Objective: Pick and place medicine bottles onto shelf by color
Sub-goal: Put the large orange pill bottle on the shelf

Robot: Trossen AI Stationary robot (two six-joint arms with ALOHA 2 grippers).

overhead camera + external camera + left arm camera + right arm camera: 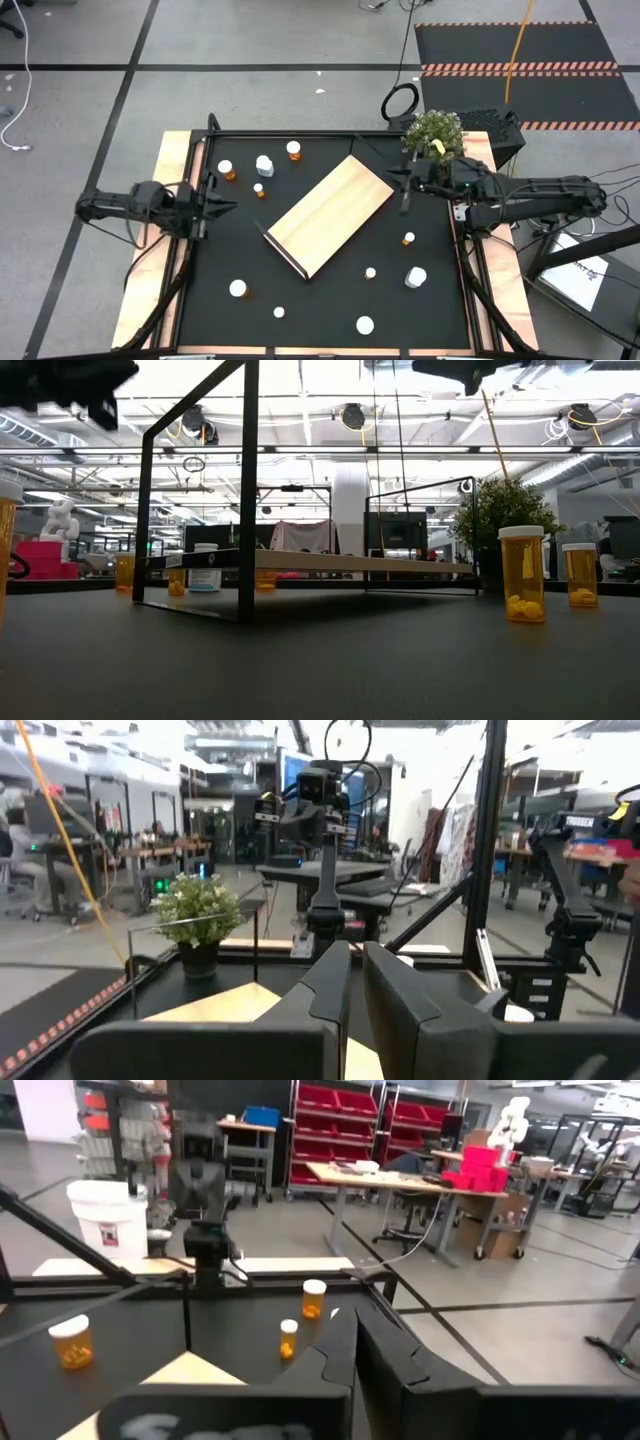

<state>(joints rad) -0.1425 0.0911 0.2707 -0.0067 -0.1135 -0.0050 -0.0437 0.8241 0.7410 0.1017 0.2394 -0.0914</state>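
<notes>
Shelf: light-wood board, set diagonally at mid-bench, dark lip at its near-left end; nothing on it.

Medicine bottles: scattered on the black bench. One cluster lies beyond the shelf toward the left arm; others lie on the near side and toward the right arm, all apart from the shelf.

Left end effector: fingers together, empty, at the bench's left edge.

Right end effector: fingers together, empty, just beside the shelf's far corner, near a potted plant.
</notes>
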